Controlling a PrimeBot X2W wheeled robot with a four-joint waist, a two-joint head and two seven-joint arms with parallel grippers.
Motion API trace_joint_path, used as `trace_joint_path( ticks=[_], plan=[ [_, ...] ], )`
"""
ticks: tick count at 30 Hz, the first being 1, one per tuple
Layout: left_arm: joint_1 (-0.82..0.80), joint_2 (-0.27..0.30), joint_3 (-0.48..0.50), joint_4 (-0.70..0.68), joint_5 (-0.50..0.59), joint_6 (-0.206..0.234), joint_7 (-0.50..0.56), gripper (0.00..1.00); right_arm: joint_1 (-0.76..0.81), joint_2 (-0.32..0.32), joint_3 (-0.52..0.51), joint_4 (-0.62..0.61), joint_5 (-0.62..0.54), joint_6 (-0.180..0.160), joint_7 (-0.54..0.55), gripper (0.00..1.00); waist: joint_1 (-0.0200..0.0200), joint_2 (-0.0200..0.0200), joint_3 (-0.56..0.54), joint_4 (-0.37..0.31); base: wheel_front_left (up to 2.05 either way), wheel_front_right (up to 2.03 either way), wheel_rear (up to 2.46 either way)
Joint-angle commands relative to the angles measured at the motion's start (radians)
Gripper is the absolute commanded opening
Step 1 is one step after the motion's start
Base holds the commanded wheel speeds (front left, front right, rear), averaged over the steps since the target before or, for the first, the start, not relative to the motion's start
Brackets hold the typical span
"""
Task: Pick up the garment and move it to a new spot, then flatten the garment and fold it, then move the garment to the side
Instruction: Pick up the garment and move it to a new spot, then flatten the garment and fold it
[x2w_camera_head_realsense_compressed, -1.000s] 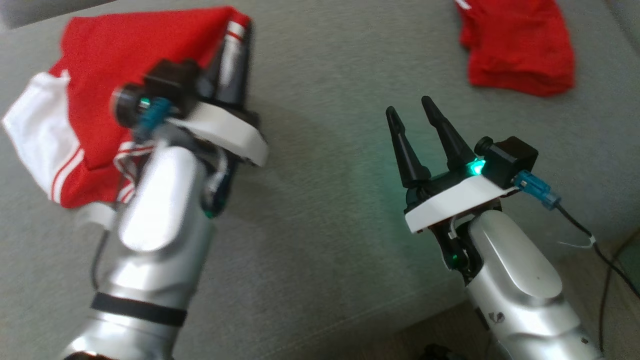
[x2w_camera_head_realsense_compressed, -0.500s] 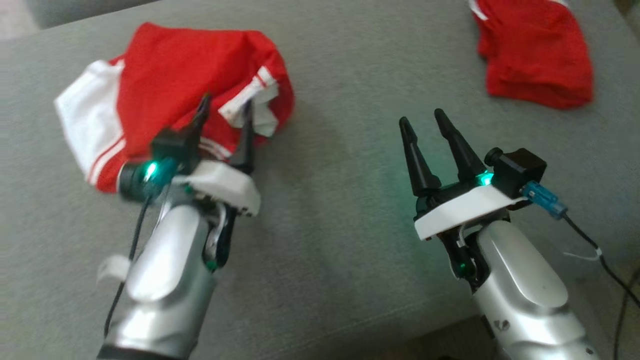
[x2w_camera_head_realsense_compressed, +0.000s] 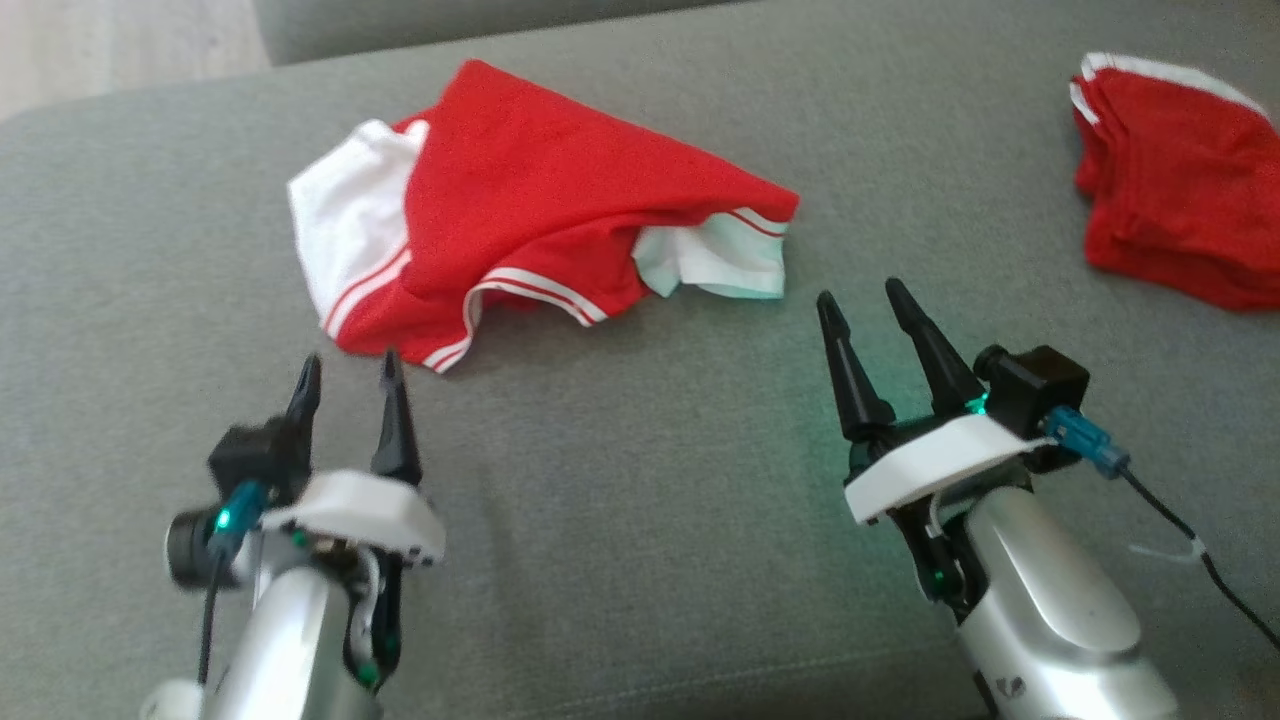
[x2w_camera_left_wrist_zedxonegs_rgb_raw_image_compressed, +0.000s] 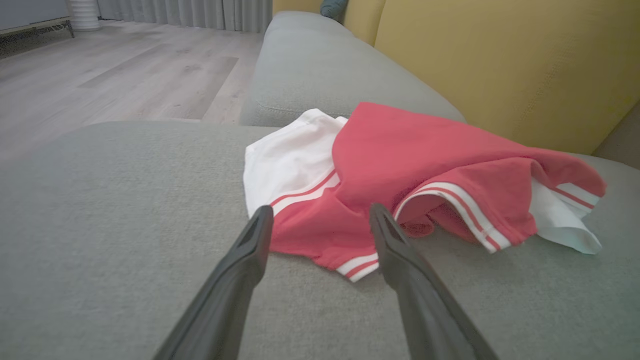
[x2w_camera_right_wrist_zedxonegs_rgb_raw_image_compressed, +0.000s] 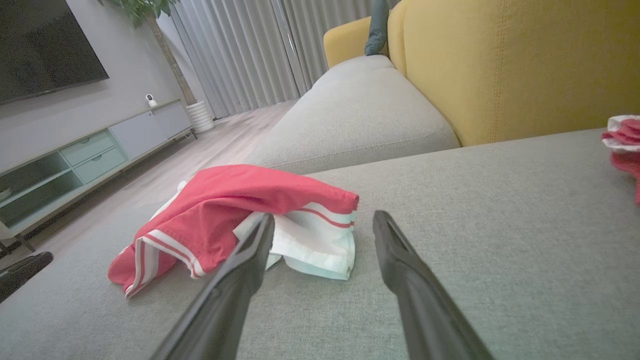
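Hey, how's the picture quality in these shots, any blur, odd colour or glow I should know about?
Head view: the left hand looks smeared, and a green glow tints the couch beside the right hand. Left wrist view: the hand's own fingers are soft, the garment sharper but washed pinkish. Right wrist view: even daylight, no glare.

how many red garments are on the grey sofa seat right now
2. A crumpled red-and-white fabric garment lies ahead of the left pincer; a red fabric garment with white trim lies far right, partly cut off by the frame. More could lie beyond the frame.
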Motion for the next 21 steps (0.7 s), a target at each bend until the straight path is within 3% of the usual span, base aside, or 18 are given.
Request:
trace_joint_path(
  ticks=[1, 11, 21],
  plan=[
    [0.007, 0.013, 0.046, -0.047, 0.004, 0.009, -0.005, 1.00, 0.001, 0.012, 0.007, -0.020, -0.009, 0.007, -0.011, 1.00, 0.0000, 0.0000, -0.027, 0.026, 0.00, 0.00, 0.00],
    [0.140, 0.013, 0.092, -0.117, 0.009, 0.022, -0.005, 1.00, 0.039, 0.012, -0.011, 0.006, -0.019, 0.007, -0.011, 1.00, 0.0000, 0.0000, -0.070, 0.060, 0.00, 0.00, 0.00],
    [0.138, 0.013, 0.051, -0.123, -0.002, 0.019, -0.005, 1.00, 0.027, 0.012, -0.042, 0.040, -0.035, 0.007, -0.011, 1.00, 0.0000, 0.0000, -0.036, 0.093, 0.00, 0.00, 0.00]
  ],
)
